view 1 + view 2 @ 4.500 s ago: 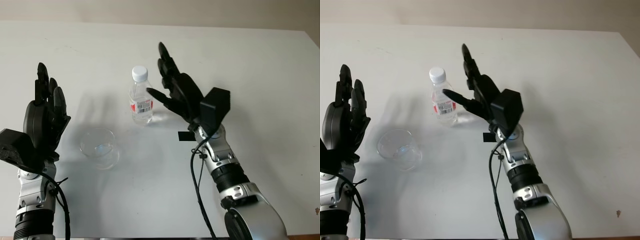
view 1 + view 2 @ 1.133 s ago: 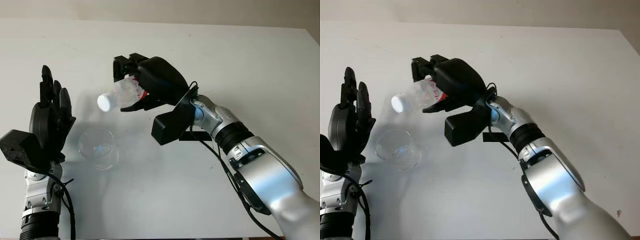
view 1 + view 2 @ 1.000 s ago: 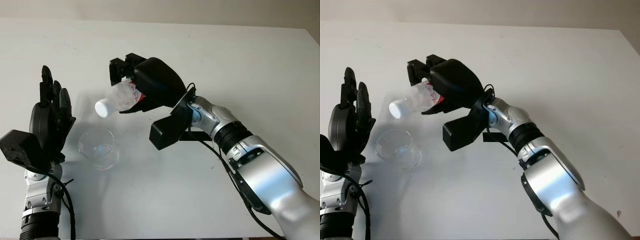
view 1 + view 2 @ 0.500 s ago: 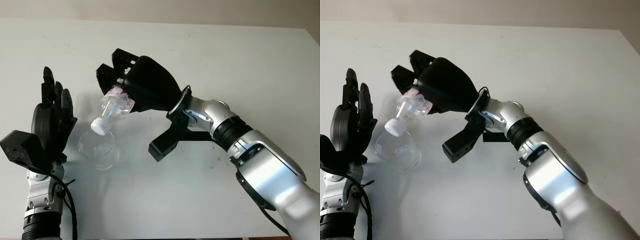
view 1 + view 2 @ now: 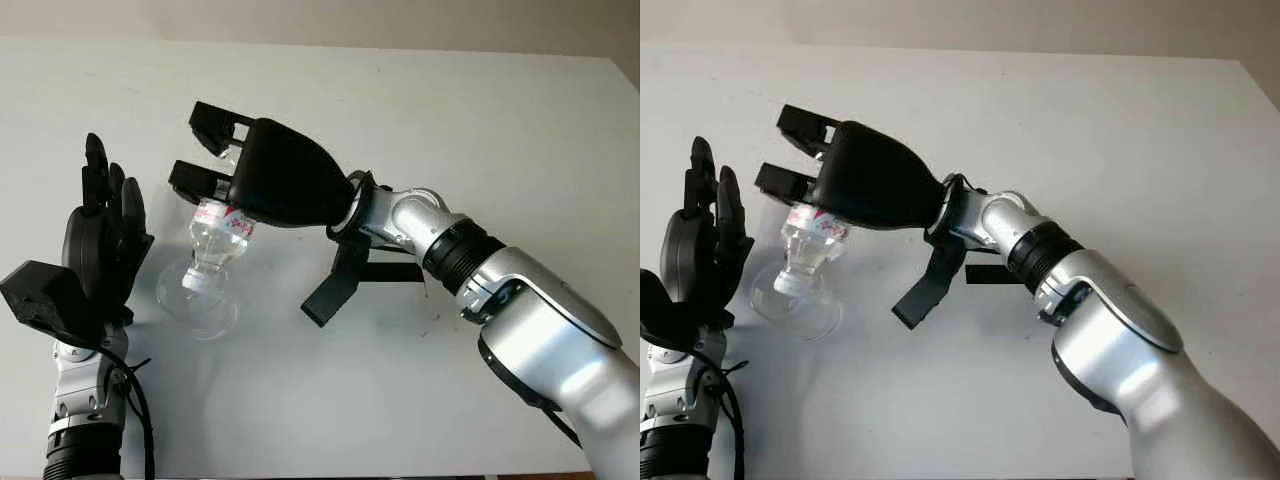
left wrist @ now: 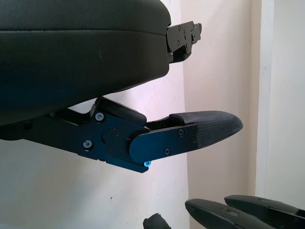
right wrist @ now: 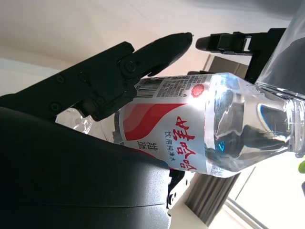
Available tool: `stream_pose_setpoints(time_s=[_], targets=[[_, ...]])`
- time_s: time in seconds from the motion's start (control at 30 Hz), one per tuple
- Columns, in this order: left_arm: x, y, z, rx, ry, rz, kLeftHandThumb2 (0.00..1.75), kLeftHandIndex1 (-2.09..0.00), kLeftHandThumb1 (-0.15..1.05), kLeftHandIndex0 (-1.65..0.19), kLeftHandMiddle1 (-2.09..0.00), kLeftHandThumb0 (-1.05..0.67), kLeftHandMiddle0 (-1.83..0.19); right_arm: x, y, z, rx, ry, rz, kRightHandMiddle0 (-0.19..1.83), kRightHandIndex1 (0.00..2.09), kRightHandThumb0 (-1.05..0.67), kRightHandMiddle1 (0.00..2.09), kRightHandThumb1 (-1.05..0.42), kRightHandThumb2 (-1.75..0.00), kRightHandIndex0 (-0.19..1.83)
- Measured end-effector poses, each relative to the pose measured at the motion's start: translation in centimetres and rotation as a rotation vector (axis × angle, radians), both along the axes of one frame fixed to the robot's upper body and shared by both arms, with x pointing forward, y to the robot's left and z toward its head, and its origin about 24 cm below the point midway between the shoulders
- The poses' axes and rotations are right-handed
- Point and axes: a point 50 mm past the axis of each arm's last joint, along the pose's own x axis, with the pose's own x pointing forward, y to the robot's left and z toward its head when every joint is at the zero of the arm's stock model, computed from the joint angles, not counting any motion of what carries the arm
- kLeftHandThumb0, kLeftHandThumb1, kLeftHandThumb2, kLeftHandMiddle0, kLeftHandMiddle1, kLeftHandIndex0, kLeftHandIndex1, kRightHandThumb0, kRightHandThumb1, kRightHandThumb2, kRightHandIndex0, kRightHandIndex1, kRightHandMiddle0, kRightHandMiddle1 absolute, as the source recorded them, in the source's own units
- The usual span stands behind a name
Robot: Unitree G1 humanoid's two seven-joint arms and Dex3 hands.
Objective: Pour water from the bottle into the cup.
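Note:
My right hand (image 5: 240,180) is shut on a clear water bottle (image 5: 215,240) with a red and white label (image 7: 176,138). The bottle is tipped steeply, neck down, and its white cap (image 5: 196,280) is still on, sitting just over the mouth of the clear plastic cup (image 5: 205,305). The cup stands on the white table (image 5: 520,130) at the left. My left hand (image 5: 100,240) is open and raised upright just left of the cup, not touching it.
A small black mark (image 5: 395,271) lies on the table under my right forearm. The table's far edge runs along the top, and its right side is bare.
My right hand grasped the standing bottle, lifted it and swung it left, then tipped it from near level to steeply neck down over the cup. The left hand stayed raised.

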Motion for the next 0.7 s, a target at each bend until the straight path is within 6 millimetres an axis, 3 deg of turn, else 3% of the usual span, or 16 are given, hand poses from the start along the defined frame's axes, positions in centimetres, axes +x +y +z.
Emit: stream_pose_setpoints(time_s=[0.4,0.47,0.57,0.6,0.63,0.7], targets=[[0.02,0.01,-0.03,0.0,0.0,0.0,0.61,0.0,1.05,0.19,0.0,-0.8,0.19,-0.02,0.12,0.15,-0.004,-0.008,0.005,0.53,2.09,-0.5,1.49,-1.05,-0.15,1.17],[0.03,0.01,-0.02,0.0,-0.001,-0.001,0.61,0.0,1.05,0.19,0.0,-0.8,0.19,-0.03,0.12,0.17,0.0,-0.003,0.006,0.54,2.09,-0.5,1.58,-1.05,-0.18,1.18],[0.04,0.01,0.0,0.0,-0.001,0.0,0.61,0.0,1.05,0.19,0.0,-0.8,0.19,-0.06,0.15,0.21,0.008,0.019,0.01,0.48,2.09,-0.5,1.54,-1.05,-0.16,1.17],[0.04,0.01,0.0,0.0,-0.001,0.0,0.61,0.0,1.05,0.19,0.0,-0.8,0.19,-0.06,0.14,0.25,0.015,0.037,0.013,0.52,2.09,-0.5,1.59,-1.05,-0.16,1.18],[0.04,0.02,0.0,0.0,-0.001,0.0,0.61,0.0,1.05,0.19,0.0,-0.8,0.19,-0.06,0.13,0.3,0.027,0.083,0.018,0.64,2.09,-0.48,1.88,-1.05,-0.19,1.21],[0.04,0.02,0.0,0.0,-0.001,0.0,0.61,0.0,1.05,0.19,0.0,-0.8,0.19,0.15,0.09,0.66,0.079,0.244,0.018,0.92,2.09,-0.44,2.05,-1.05,-0.21,1.2]])
